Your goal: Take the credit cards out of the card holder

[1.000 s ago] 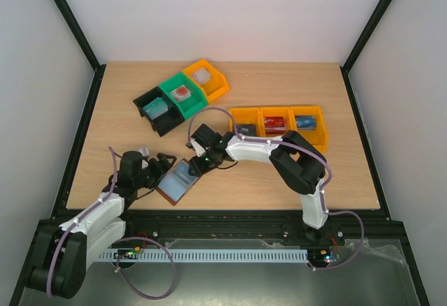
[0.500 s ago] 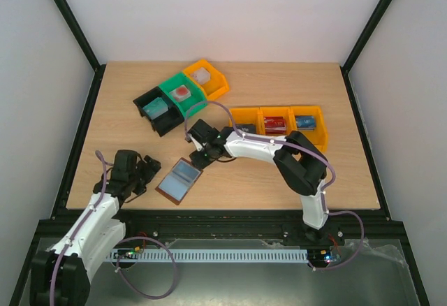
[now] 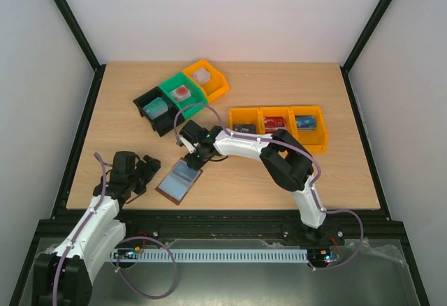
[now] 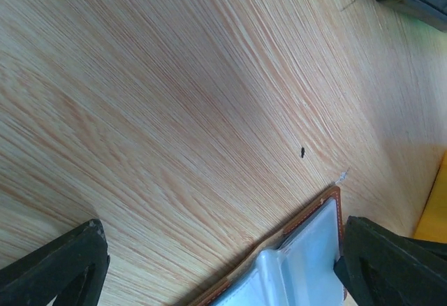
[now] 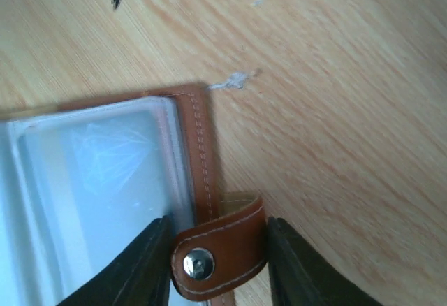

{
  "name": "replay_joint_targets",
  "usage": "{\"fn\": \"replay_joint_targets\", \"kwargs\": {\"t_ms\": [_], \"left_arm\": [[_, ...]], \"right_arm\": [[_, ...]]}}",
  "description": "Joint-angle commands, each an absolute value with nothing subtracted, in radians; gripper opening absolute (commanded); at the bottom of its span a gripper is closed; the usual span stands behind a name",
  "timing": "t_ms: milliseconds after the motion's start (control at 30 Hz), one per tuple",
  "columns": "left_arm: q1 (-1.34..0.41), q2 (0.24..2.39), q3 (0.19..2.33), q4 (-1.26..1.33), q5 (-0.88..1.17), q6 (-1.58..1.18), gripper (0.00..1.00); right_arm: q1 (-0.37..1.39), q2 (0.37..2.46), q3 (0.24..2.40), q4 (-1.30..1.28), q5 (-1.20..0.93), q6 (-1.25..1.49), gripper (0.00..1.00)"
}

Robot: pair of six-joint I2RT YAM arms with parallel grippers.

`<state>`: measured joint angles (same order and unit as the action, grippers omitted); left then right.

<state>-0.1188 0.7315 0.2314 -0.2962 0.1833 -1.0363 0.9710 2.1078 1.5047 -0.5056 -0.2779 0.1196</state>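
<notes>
Now, your left gripper (image 4: 220, 246) hangs spread, the card holder (image 4: 307, 264) lying open just inside its right finger. Beyond, your right gripper (image 5: 218, 230) pinches the snap tab (image 5: 223, 250). Hold that flat while the left probes the sleeve; no credit cards show.

Table (image 4: 174, 96): pale wood grain, matt, smooth. Card holder (image 5: 199, 145): brown leather, fine stitching, low sheen; inner sleeve clear glossy plastic, creased. Snap tab (image 5: 230, 239): same leather, shiny metal stud (image 5: 195, 265). Bins (image 3: 279, 109), eleven and two o'clock: glossy plastic.

Overhead looks down; close wrist views share wallet (image 5: 105, 173).
</notes>
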Motion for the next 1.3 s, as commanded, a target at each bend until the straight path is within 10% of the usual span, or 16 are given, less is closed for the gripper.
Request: {"fn": "replay_joint_targets", "kwargs": {"t_ms": [0, 133, 633, 900, 1067, 1267], "left_arm": [[-0.107, 0.733, 0.191, -0.337, 0.194, -1.039, 0.93], [-0.107, 0.732, 0.183, -0.311, 0.206, -1.035, 0.94], [-0.105, 0.700, 0.162, 0.104, 0.313, -0.962, 0.98], [-0.071, 0.724, 0.310, 0.491, 0.791, -0.376, 0.95], [-0.070, 0.766, 0.379, -0.013, 0.987, 0.394, 0.95], [-0.087, 0.808, 0.327, -0.029, 0.897, 0.670, 0.99]], "right_arm": [[0.984, 2.141, 1.511, -0.571, -0.234, 0.110, 0.26], [0.982, 2.130, 1.513, -0.570, -0.191, 0.142, 0.02], [0.896, 1.878, 1.388, -0.405, -0.504, 0.051, 0.02], [0.890, 1.792, 1.358, -0.474, -0.527, -0.088, 0.02], [0.889, 1.734, 1.328, -0.448, -0.552, -0.132, 0.02], [0.889, 1.679, 1.284, -0.428, -0.622, -0.183, 0.02]]}}
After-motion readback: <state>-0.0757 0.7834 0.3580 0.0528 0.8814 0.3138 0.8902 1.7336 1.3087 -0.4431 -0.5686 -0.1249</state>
